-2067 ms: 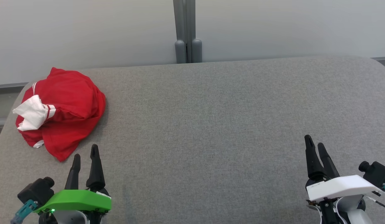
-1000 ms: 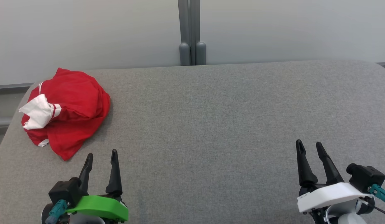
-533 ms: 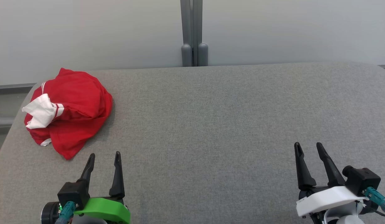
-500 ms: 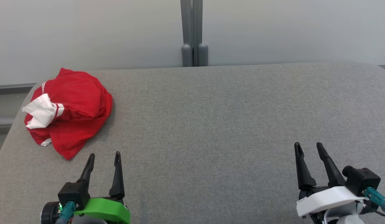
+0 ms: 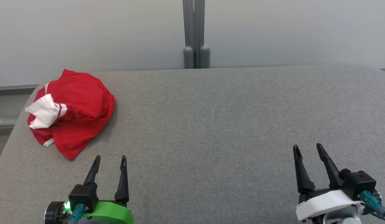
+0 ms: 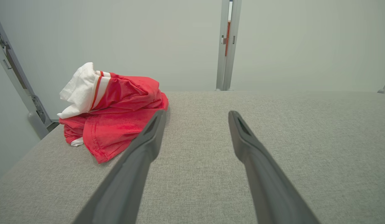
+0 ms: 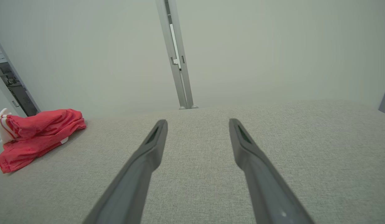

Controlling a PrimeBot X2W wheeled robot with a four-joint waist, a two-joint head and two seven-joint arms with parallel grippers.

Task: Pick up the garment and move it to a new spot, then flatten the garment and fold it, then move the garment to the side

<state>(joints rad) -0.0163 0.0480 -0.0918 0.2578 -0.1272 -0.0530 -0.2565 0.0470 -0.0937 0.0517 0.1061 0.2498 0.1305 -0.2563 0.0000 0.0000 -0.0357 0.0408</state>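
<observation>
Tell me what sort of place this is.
Probably a robot test cell or lab: a grey fabric-covered table, bare pale wall panels joined by a metal post, one crumpled red garment.

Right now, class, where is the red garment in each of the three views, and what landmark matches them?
Head view: garment at the upper left, on the far left corner of the grey table.
Left wrist view: garment left of centre.
Right wrist view: garment at the left edge, halfway down.
Shared landmark: the grey post behind the table's far edge, right of the garment in every view.
</observation>
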